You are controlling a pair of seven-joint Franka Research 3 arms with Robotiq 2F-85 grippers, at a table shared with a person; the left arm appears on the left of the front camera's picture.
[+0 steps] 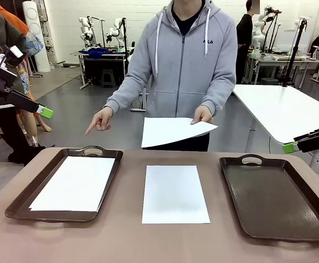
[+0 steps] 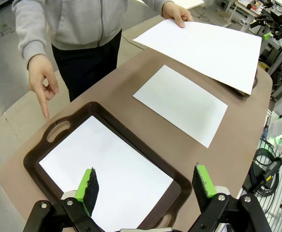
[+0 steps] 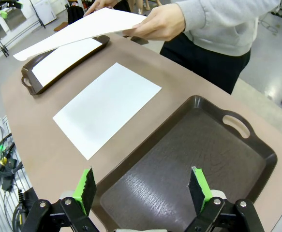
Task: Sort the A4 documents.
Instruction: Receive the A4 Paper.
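Observation:
One white A4 sheet (image 1: 76, 183) lies in the left brown tray (image 1: 22, 200). A second sheet (image 1: 175, 193) rests flat on the table between the trays. The person holds a third sheet (image 1: 173, 131) in one hand above the far table edge and points down at the left tray with the other hand (image 1: 98, 120). My left gripper (image 2: 145, 186) hovers open over the near end of the left tray (image 2: 131, 137), nothing between its fingers. My right gripper (image 3: 143, 188) hangs open above the bare right tray (image 3: 203, 159).
The right tray (image 1: 277, 197) holds nothing. A white table (image 1: 285, 109) stands behind at the right. Cables (image 3: 3, 162) hang off the table's side in the right wrist view.

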